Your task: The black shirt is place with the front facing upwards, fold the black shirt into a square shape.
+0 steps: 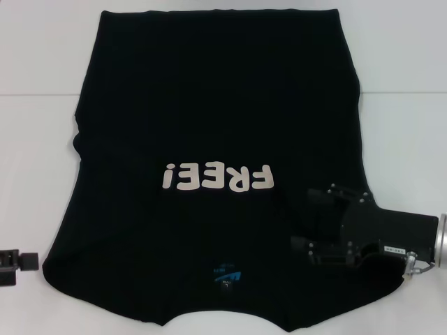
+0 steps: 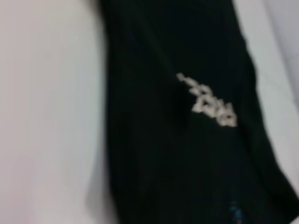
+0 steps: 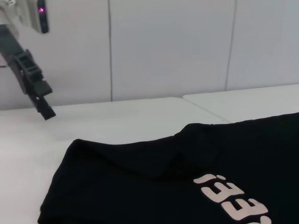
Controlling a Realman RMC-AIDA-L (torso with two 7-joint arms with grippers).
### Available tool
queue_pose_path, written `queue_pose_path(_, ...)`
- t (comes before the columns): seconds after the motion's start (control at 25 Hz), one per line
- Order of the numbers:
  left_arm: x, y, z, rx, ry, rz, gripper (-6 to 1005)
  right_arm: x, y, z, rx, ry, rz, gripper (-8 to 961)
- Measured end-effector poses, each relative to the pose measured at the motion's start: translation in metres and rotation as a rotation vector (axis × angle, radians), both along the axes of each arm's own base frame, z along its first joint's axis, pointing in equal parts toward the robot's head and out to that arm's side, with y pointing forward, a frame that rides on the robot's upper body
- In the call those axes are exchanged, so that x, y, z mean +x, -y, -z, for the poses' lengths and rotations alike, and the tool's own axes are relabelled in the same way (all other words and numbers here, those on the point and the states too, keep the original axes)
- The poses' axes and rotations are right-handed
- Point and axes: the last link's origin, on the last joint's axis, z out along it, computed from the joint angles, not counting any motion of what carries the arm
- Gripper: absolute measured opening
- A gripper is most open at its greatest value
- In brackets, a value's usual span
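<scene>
The right gripper (image 1: 300, 234) hovers over the shirt's near right part, open; beneath and beyond it the black shirt (image 1: 209, 118) lies flat, print up; light, limp, probably best pinched at a hem; the left gripper (image 1: 14, 265) idles far across.

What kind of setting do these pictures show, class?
Probably a robot test bench or lab: a large black cloth T-shirt spread on plain white tables, bare pale wall panels, and the right pincer over the shirt.
</scene>
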Motion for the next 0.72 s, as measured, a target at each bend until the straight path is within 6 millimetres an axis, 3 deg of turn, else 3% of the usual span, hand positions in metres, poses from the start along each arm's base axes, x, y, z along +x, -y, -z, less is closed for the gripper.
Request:
queue_pose_path(0.32,0.005,-0.030,0.023,-0.046,-0.111,-0.039,878,-0.001,0.001,0.003,-0.002,0.006,-0.012,928)
queue_pose_path(0.72,-0.001,-0.042,0.036,-0.046,-0.213,-0.117,878,-0.001,0.001,0.003,-0.006,0.003,-0.006,928)
